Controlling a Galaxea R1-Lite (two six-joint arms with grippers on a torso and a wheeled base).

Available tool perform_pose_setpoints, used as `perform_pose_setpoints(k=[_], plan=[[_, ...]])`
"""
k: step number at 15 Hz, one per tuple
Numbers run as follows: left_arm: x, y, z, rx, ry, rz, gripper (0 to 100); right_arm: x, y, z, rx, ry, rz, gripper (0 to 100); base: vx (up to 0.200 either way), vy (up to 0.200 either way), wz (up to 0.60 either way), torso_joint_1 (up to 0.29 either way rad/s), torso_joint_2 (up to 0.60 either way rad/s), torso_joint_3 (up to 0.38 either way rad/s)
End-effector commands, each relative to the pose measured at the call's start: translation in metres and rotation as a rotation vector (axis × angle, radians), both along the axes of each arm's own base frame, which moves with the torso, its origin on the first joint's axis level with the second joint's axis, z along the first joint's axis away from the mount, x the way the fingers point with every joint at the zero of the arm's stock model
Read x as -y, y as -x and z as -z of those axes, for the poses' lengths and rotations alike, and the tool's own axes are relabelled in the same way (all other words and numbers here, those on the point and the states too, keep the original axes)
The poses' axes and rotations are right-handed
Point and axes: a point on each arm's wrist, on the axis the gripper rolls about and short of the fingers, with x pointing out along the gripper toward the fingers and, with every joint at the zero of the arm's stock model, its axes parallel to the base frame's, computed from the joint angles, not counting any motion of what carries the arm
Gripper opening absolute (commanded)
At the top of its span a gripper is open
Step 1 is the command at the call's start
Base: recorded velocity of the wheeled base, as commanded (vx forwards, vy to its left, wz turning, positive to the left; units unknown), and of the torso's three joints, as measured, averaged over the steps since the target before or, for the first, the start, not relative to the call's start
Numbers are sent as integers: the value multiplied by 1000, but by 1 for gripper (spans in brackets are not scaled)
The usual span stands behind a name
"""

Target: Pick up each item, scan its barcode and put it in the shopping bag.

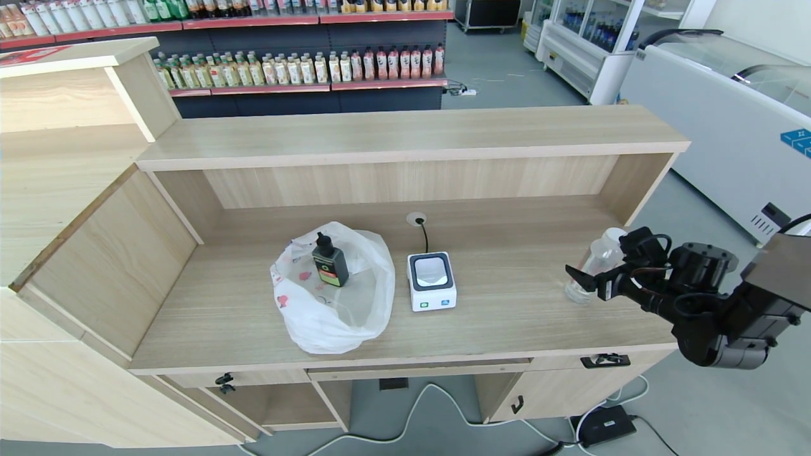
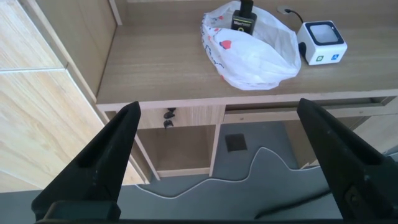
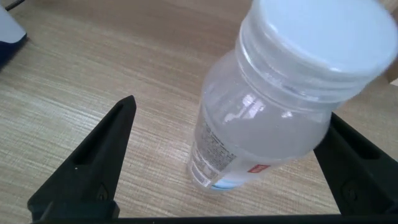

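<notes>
**Checkout surface: items and pincers**

Clear bottle (image 1: 593, 261), white cap, upright at right of surface (image 1: 507, 304), standing between the spread fingers of right pincer (image 3: 229, 115), not pinched. Shopping bag (image 1: 329, 310) left of centre, dark bottle (image 1: 329, 261) upright inside. Scanner (image 1: 431, 280) just right of bag. Left pincer (image 2: 217, 106) spread, off the surface's near left edge

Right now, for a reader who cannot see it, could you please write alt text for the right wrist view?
A clear bottle with a white cap stands on the wooden counter between the open fingers of the right gripper, with a gap on one side. A corner of the white scanner shows at the edge.
</notes>
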Motion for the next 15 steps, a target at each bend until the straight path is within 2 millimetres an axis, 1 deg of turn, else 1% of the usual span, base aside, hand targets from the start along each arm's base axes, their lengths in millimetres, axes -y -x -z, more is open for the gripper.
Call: perform_pose_setpoints(k=[1,3,7,15], plan=[[0,0,0,1,1,1,100,-9,-3,8,-14,-2,-23,100,0,0,0,0,0,0],[0,0,0,1,1,0,100,-16,-4,10,0,1,-41,100,0,0,0,0,0,0],[0,0,0,1,-1,1,100,-18,-8,10,19,6,-46,100,0,0,0,0,0,0],[0,0,0,1,1,0,100,1,-8,12,21,4,3,100,0,0,0,0,0,0]])
